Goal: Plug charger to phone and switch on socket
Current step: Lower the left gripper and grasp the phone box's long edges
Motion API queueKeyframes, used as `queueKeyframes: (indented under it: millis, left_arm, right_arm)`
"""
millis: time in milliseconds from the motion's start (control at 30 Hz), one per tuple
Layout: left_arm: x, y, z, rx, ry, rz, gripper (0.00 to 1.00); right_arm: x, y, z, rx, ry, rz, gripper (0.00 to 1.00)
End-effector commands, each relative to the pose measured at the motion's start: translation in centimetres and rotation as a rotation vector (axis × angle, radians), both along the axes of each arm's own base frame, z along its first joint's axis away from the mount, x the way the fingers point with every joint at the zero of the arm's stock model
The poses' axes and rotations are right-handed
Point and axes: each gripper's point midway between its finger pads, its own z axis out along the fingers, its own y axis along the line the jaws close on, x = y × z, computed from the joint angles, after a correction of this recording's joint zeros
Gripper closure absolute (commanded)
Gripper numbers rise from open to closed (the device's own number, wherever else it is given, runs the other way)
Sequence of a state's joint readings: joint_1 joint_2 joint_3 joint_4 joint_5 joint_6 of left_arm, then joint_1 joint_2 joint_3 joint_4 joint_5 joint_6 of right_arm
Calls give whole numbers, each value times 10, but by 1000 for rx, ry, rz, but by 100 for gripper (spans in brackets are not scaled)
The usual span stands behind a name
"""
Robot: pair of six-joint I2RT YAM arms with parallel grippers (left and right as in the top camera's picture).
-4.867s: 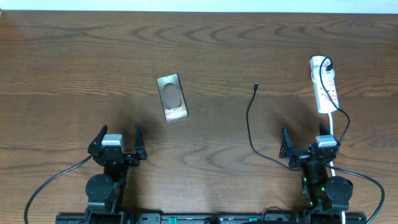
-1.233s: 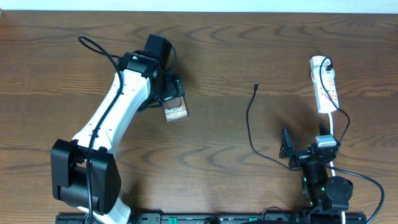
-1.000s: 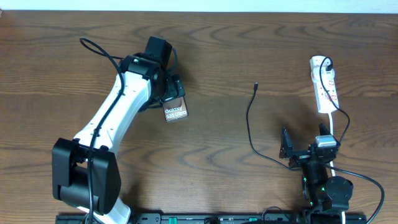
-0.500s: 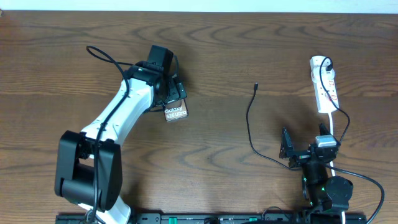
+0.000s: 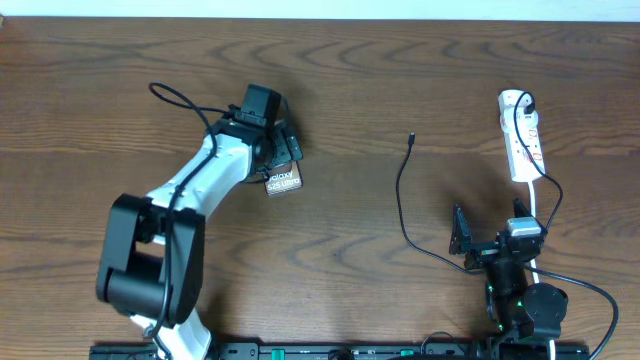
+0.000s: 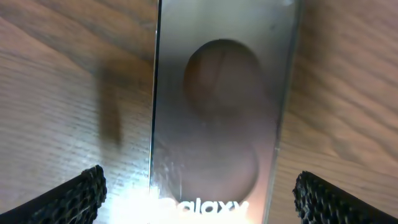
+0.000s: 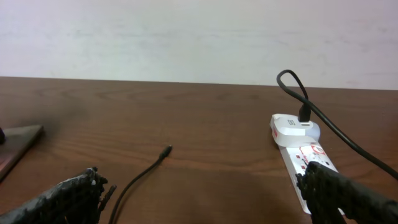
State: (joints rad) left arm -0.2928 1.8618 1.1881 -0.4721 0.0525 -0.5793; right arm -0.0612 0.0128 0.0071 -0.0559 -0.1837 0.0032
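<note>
The phone lies flat on the wooden table, its glossy brown face and white "Galaxy" lettering up. My left gripper hovers low over it, open. In the left wrist view the phone fills the space between the two black fingertips, which stand apart from its long edges. The charger is a thin black cable with its connector tip lying free, also in the right wrist view. The white socket lies at the far right with a black plug in it. My right gripper rests open near the front edge.
The socket's white cord runs down past my right arm. The left arm's black cable loops over the table behind the arm. A pale wall stands beyond the table's far edge.
The left arm reached out from its rest position to the phone; over the last second its elbow swung right while the gripper stayed over the phone. The right arm has not moved.
</note>
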Motion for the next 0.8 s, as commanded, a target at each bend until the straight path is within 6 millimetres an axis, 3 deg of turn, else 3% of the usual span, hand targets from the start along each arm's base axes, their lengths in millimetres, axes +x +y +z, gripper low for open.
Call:
queueKeyframes:
  millis: [0, 233, 767]
  left_arm:
    - [-6, 4, -28, 33, 57, 6, 2]
    - [-18, 8, -65, 61, 150, 5, 2]
    - [-19, 8, -66, 62, 155, 4, 2]
  right_arm:
    - [0, 1, -1, 3, 2, 7, 1]
    - [0, 1, -1, 3, 2, 7, 1]
    - [0, 1, -1, 3, 2, 7, 1]
